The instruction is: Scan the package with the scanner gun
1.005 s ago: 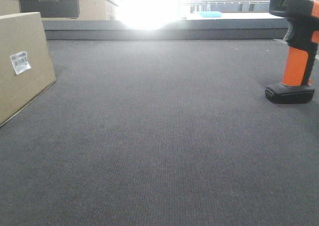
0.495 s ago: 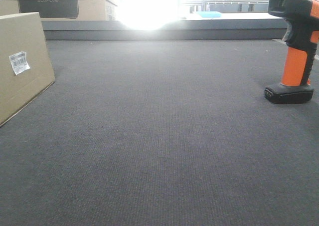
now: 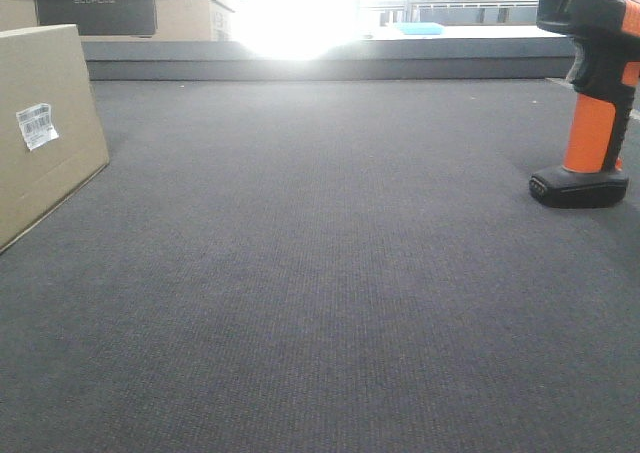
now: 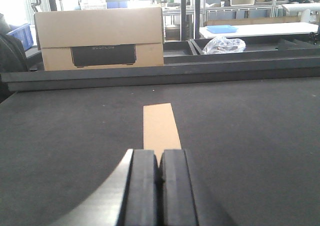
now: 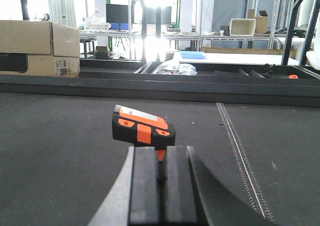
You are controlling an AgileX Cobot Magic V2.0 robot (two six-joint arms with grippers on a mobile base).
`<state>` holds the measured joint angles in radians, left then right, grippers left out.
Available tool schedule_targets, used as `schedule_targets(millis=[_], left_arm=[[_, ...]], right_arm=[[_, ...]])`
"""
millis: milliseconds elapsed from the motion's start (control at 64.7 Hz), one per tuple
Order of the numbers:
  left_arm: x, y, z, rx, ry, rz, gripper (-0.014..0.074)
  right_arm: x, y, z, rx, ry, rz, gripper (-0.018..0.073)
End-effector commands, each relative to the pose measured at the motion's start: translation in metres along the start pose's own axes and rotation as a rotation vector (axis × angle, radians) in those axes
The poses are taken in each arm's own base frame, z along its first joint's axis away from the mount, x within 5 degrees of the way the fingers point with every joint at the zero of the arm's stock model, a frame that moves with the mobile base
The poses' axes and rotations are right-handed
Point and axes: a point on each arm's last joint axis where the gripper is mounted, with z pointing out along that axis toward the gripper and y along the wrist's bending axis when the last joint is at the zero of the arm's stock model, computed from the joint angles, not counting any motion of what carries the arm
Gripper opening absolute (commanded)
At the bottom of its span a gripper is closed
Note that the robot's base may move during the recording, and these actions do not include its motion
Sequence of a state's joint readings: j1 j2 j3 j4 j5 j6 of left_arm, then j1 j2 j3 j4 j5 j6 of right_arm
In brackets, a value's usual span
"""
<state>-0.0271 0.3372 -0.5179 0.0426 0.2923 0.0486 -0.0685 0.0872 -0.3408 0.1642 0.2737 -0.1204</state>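
Both grippers closed with pads pressed together, holding nothing: left gripper point(image 4: 159, 172) lined up behind the cardboard package point(image 3: 40, 133) at the mat's point(image 3: 320, 273) left edge, right gripper point(image 5: 160, 178) behind the upright orange scanner gun point(image 3: 592, 88) far right.

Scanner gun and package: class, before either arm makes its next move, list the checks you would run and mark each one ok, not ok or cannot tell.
1. Scanner gun upright on its base on the mat: ok.
2. Scanner gun free, not held: ok; it stands ahead of the right tool, apart from it.
3. Right tool open enough to take the handle: not ok; its fingers are closed together.
4. Barcode label on the package visible: ok in the front view.
5. Left tool lined up with the package: ok; the box's top edge lies straight ahead. Tool shut.
6. Scanner window aimed at the label: cannot tell.
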Motion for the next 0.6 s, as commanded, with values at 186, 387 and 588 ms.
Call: schedule_targets(millis=[186, 387, 588], left_arm=[[-0.003, 0.000, -0.001, 0.005, -0.029, -0.012, -0.0111], [0.017, 0.000, -0.005, -0.025, -0.009, -0.015, -0.0111], [0.068, -0.002, -0.011, -0.068, -0.043, -0.028, -0.0111]], right_arm=[[-0.001, 0.000, -0.001, 0.004, -0.017, -0.011, -0.0153], [-0.001, 0.000, -0.001, 0.004, -0.017, -0.011, -0.0153], [-0.001, 0.000, -0.001, 0.004, -0.017, -0.011, -0.0153]])
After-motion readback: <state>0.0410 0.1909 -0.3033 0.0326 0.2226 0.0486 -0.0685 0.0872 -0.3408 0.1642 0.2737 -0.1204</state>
